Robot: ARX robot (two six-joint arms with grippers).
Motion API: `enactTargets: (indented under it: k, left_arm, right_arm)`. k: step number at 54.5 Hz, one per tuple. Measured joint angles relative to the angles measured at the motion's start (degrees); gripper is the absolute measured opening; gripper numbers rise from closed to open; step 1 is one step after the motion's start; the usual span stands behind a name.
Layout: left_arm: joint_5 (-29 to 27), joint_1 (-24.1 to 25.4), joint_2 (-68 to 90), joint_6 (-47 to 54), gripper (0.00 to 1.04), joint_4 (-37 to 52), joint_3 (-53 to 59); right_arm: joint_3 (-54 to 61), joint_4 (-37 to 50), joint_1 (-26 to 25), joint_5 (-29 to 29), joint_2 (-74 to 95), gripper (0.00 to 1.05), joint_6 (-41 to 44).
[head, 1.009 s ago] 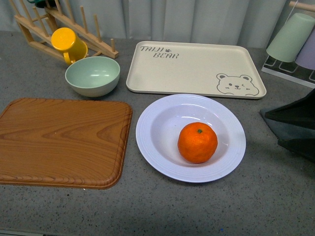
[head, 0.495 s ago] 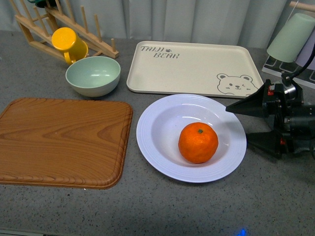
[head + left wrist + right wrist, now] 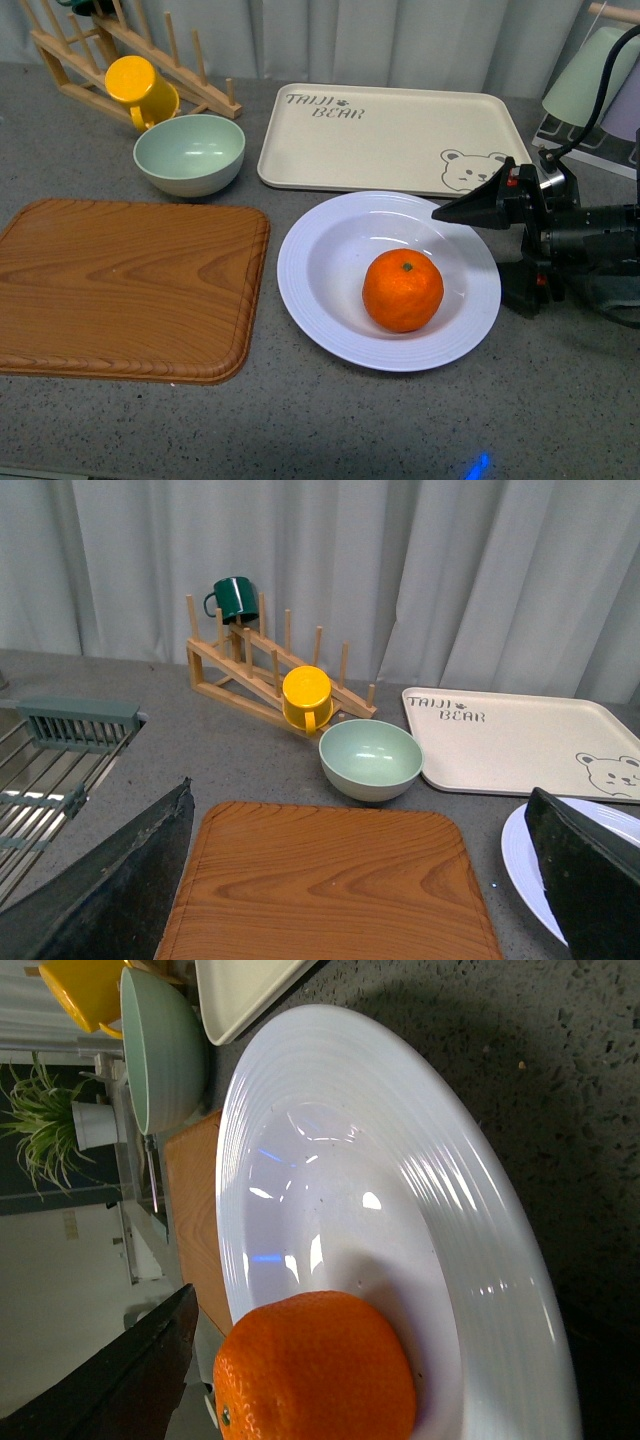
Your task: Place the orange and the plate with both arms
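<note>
Right pincer (image 3: 475, 255) wide open, empty, at plate (image 3: 300, 290) rim. Left pincer (image 3: 358, 810) open, empty too. We should straddle rim centred, squeeze gently, not pushing plate.

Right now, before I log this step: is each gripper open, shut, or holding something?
Left gripper: open, nothing between its fingers.
Right gripper: open, empty, at the rim of the pale lavender-white round plate.
</note>
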State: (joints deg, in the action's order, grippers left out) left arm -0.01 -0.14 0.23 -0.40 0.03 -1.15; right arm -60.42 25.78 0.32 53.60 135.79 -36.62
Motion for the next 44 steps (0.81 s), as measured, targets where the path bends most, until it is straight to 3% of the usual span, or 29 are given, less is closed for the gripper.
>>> enactTargets:
  k: [5,32,35,44]
  left_arm:
    - [0.0,0.0,0.0,0.0,0.98,0.0,0.0]
    - [0.0,0.0,0.0,0.0,0.98,0.0,0.0]
    - [0.0,0.0,0.0,0.0,0.98,0.0,0.0]
    - [0.0,0.0,0.0,0.0,0.98,0.0,0.0]
  right_arm:
    - [-0.5,0.2,0.3,-0.2,0.5,0.88,-0.9]
    - [-0.7,-1.2,0.6,-1.6,1.9,0.08,-0.3]
    - [-0.7,-1.1,0.4,-1.3,1.9,0.03,-0.3]
    - [-0.5,0.1,0.1,-1.0,2.1,0.03,-0.1]
